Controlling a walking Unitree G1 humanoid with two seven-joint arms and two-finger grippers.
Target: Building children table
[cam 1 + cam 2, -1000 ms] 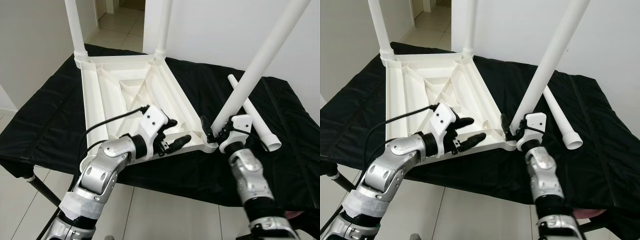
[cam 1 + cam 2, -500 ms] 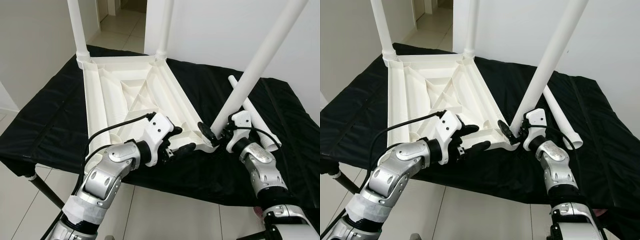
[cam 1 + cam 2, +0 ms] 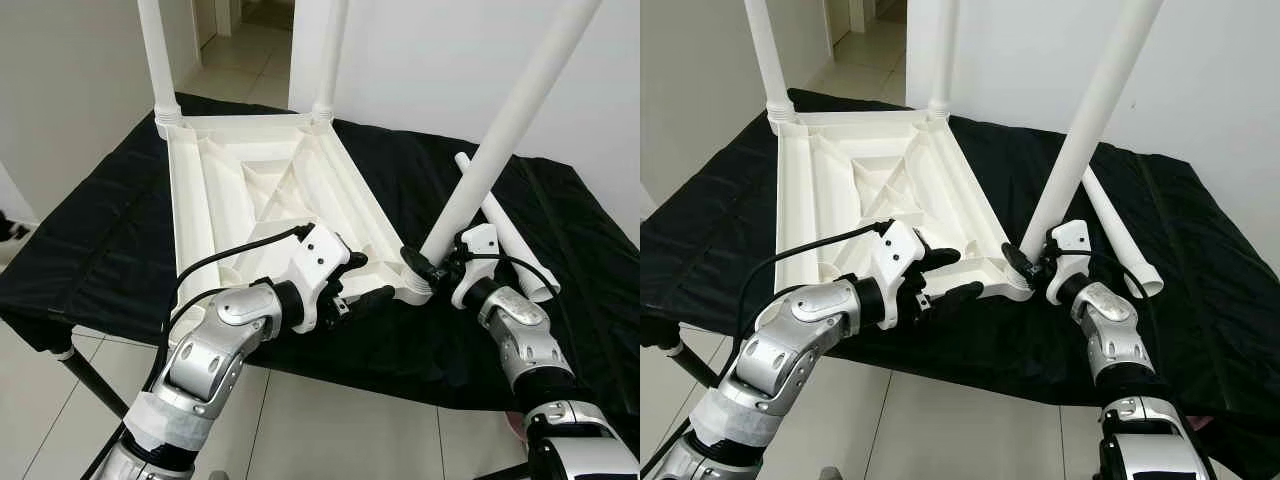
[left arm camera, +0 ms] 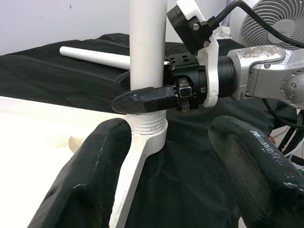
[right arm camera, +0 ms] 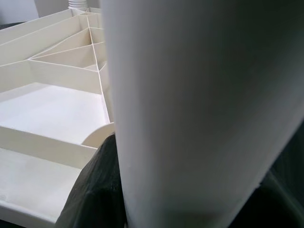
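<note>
R claw (image 3: 432,268) clamped on table leg (image 3: 505,130) at corner socket; L claw (image 3: 362,283) apart beside it.

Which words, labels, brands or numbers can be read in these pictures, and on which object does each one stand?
None: no readable text on the white tabletop, its legs, the black cloth, the left gripper or the right gripper.
</note>
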